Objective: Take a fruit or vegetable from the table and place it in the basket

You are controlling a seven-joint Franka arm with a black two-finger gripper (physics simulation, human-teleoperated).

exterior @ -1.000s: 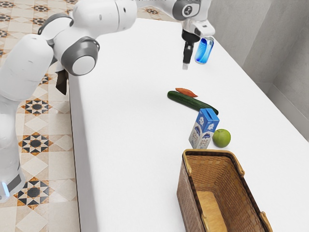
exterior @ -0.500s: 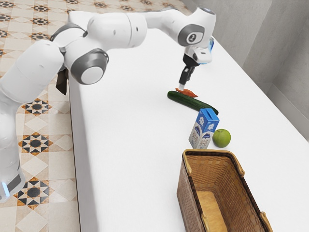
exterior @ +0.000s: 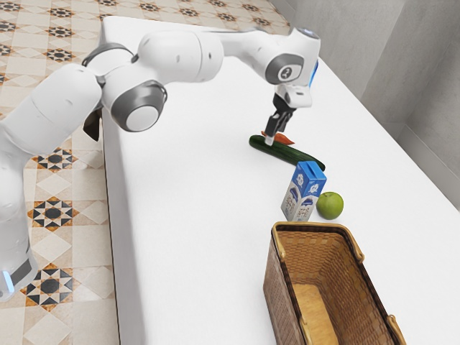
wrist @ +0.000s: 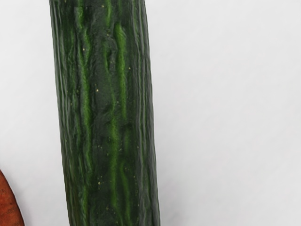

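Gripper [exterior: 269,140] right down at the cucumber [exterior: 296,154], up the table [exterior: 194,223] from the basket [exterior: 309,226].
So, working outward from the basket in the exterior view: the blue-and-white carton [exterior: 305,191] stands just past its far end, with a round green fruit [exterior: 330,205] about as close to the basket, on the exterior view's right of the carton. Cucumber's lying on the table further from the basket, past the carton, gripper at its end farthest from the basket. Honestly can't tell if the gripper's clamped or loose. Reddish-orange veggie [exterior: 284,139] sits a touch farther from the basket, and something blue [exterior: 315,70] peeks out behind the arm, farthest of all.
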